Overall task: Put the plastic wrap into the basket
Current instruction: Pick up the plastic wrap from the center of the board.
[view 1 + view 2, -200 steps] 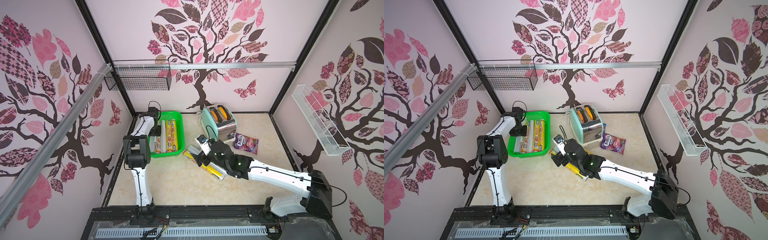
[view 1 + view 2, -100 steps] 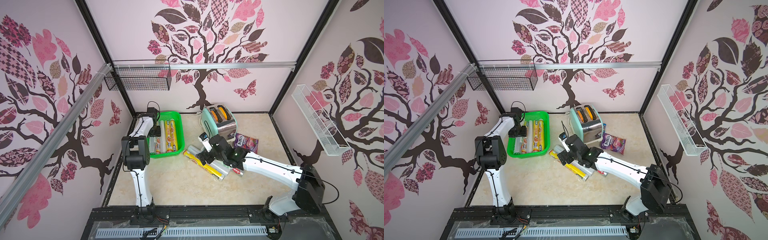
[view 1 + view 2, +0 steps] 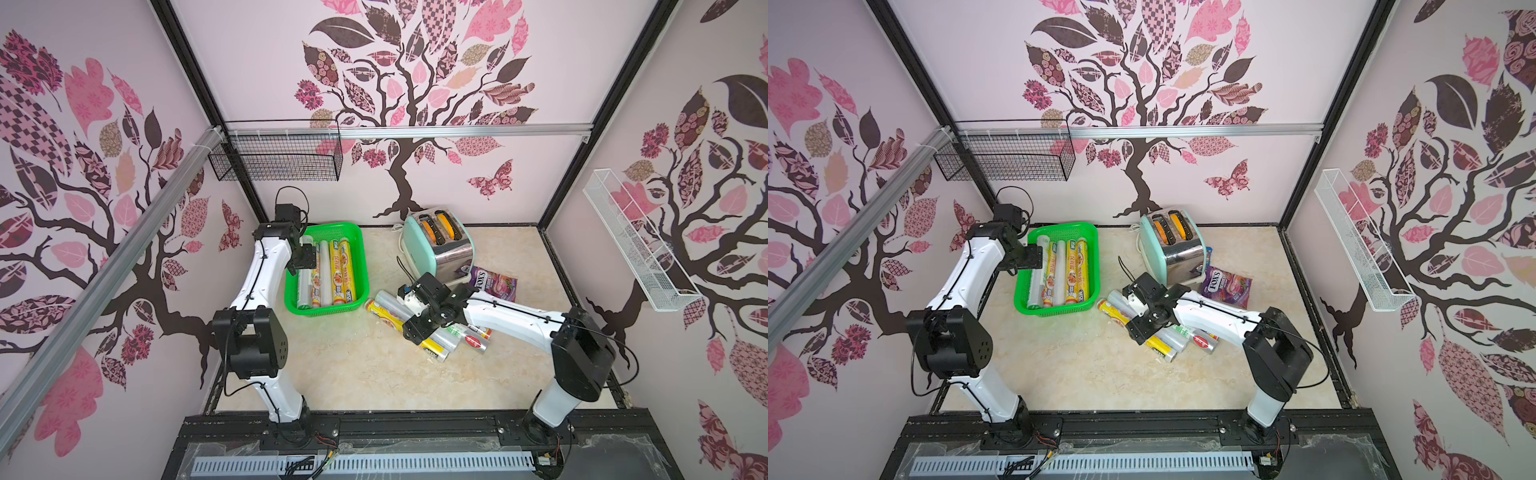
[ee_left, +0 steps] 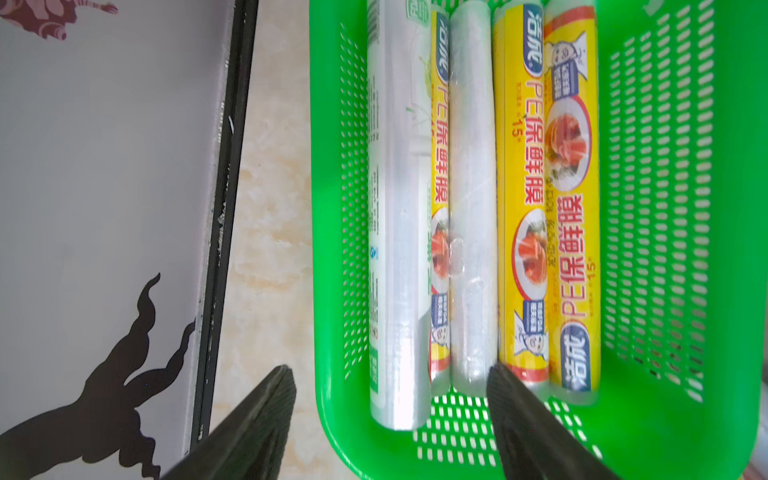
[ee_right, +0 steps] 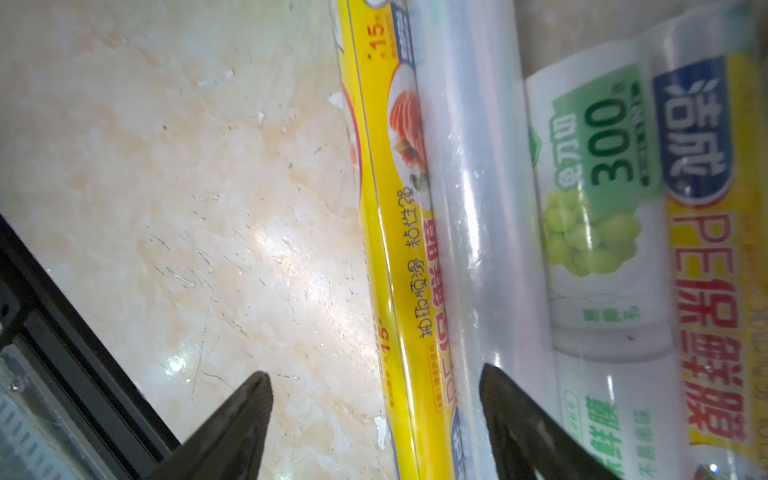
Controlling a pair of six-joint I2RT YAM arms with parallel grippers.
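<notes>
in a top view, the left claw (image 3: 302,266) hung released over the green basket (image 3: 328,311) at the desk's (image 3: 353,374) far left corner, with five plastic wrap rolls (image 3: 336,270) inside. left wrist view: its jaws stood wide and empty. right wrist view: the right claw (image 5: 374,372) gaped astride a loose yellow roll (image 5: 386,249) mid-desk, not clenched.
</notes>
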